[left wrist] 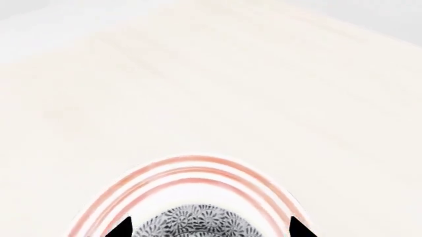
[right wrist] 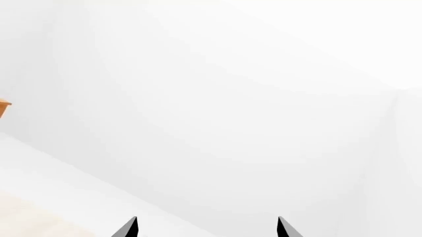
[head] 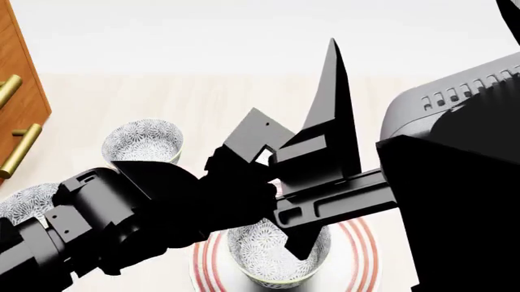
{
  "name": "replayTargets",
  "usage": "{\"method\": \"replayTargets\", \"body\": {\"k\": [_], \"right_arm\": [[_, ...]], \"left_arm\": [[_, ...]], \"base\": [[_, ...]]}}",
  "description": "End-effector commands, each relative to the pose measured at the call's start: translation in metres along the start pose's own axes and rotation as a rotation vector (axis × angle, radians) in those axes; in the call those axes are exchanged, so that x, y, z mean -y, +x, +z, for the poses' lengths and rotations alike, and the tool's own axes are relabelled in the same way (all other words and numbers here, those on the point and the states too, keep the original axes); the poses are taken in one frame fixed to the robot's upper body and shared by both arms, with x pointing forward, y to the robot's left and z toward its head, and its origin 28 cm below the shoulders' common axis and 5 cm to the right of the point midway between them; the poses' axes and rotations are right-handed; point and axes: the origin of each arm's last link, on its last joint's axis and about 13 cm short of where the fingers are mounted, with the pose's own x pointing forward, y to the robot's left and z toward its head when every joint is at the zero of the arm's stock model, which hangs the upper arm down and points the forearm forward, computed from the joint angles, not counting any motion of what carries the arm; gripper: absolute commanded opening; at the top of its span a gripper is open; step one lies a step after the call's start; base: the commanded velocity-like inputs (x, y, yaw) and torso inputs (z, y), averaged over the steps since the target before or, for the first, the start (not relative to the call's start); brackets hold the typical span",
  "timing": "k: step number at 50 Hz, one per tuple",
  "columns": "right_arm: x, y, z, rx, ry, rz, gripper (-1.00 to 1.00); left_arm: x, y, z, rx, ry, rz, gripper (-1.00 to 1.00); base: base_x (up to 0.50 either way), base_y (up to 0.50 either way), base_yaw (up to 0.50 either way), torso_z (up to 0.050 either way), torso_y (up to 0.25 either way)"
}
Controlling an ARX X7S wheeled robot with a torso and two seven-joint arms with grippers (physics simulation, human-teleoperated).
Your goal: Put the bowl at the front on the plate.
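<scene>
As seen from the head view, the small, deep ceramic bowl with the dense blue-grey flower pattern (head: pixel 272 255) is already seated inside the wide, shallow white plate with two thin red rings (head: pixel 361 255), directly beneath the left gripper (left wrist: pixel 207 228). In the left wrist view the two black fingertips (left wrist: pixel 122 228) are set wide apart, one on each side of the bowl's rim, with plate surface visible between each tip and the bowl; the jaws are therefore judged to be spread and holding nothing, though contact lower down is hidden at the picture's edge. The bowl appears upright and roughly centred on the plate, so the placing itself looks done and only the withdrawal is judged to remain.

The right gripper (right wrist: pixel 205 228) is pointed at blank white wall, its tips apart with nothing between them, evidently parked out of the way.

Two look-alike patterned bowls (head: pixel 143 141) are left on the pale wooden tabletop (left wrist: pixel 211 98), out to the left arm's outer side and well apart from the plate. A brown wooden cabinet with brass handles (head: pixel 21 91) stands beyond them. Ahead of the left gripper, past the plate's ringed rim, only bare tabletop is shown, so a straight lift is judged safest, lest a fingertip catch the bowl's rim.
</scene>
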Motion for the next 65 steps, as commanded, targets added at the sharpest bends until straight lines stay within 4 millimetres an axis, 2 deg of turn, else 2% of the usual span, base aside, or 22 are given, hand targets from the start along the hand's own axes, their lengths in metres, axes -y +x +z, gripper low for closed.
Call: {"method": "replayTargets", "body": {"k": [1,18,32,40,51,65], "right_arm": [[-0.001,0.000,-0.002,0.000,0.004,0.003,1.00],[0.000,-0.003,-0.004,0.010,0.010,-0.013,1.00],[0.002,-0.004,-0.003,0.012,0.012,-0.017,1.00],[0.001,-0.003,-0.005,0.009,0.015,-0.016,1.00],[-0.001,-0.001,-0.010,0.006,0.022,-0.024,1.00],[-0.002,-0.002,-0.013,0.005,0.029,-0.040,1.00]], "left_arm": [[-0.019,0.000,-0.004,0.030,-0.054,0.061,1.00],[-0.045,-0.006,-0.005,0.081,-0.118,0.255,1.00],[-0.054,-0.011,0.003,0.144,-0.163,0.346,1.00],[-0.052,-0.017,-0.003,0.179,-0.166,0.367,1.00],[-0.040,-0.042,-0.017,0.256,-0.189,0.302,1.00],[-0.027,-0.064,-0.021,0.358,-0.201,0.303,1.00]], "base": [[0.00,0.00,0.00,0.000,0.000],[0.00,0.00,0.00,0.000,0.000],[0.00,0.00,0.00,0.000,0.000],[0.00,0.00,0.00,0.000,0.000],[0.00,0.00,0.00,0.000,0.000],[0.00,0.00,0.00,0.000,0.000]]}}
